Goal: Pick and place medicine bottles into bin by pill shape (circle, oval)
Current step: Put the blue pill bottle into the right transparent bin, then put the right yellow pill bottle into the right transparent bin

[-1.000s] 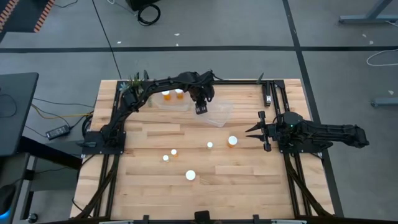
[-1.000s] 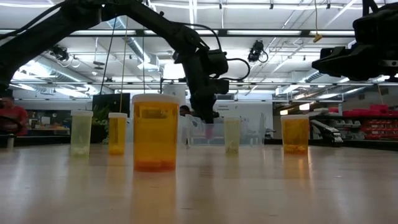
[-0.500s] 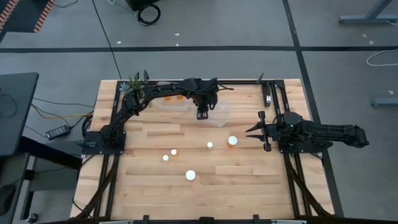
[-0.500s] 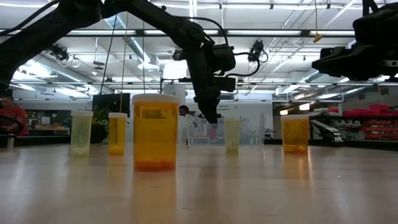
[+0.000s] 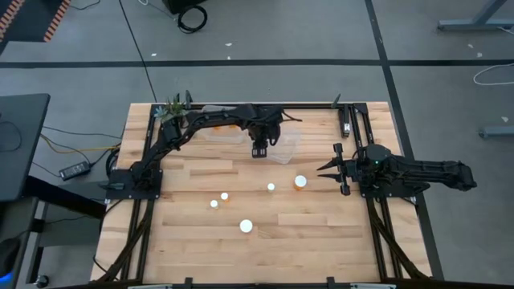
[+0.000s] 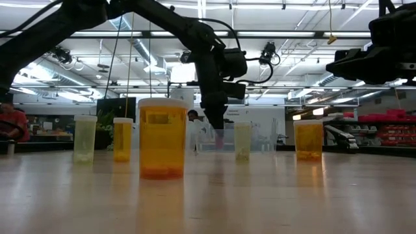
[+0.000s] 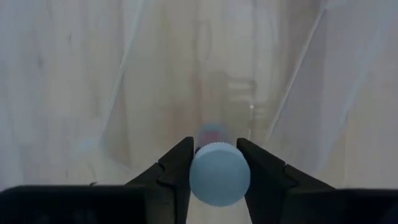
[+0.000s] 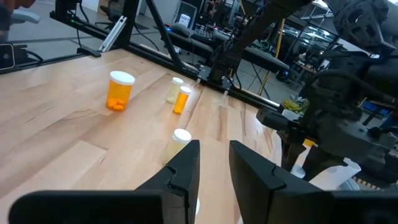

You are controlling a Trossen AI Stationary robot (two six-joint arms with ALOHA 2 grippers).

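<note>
My left gripper (image 5: 259, 150) is at the far middle of the table, over a clear plastic bin (image 5: 285, 144), and is shut on a small bottle with a white cap (image 7: 219, 174). The bottle also shows below the fingers in the low view (image 6: 221, 138). My right gripper (image 5: 328, 170) waits open and empty at the right, pointing toward the table's left. Loose bottles stand upright on the table: an orange one (image 5: 300, 182), two small ones (image 5: 271, 187) (image 5: 225, 195), another small one (image 5: 214, 204), and a bigger one (image 5: 246, 226). My left gripper pinches the small bottle's white cap (image 7: 219, 163) between its two fingers, one finger on each side of the cap. The fingers come from above, pointing down. The bottle hangs upright below them between the bin's clear walls (image 7: 292, 93). I cannot tell whether its bottom touches the bin's floor.
A second clear bin (image 5: 210, 132) with orange bottles in it sits to the left of the first, partly under my left arm. A small green plant (image 5: 173, 107) stands at the far left corner. The black frame rails (image 5: 353, 120) run along the table's sides.
My left gripper has gone a little toward the table's near edge, over the clear bin, with the small bottle still in its fingers.
</note>
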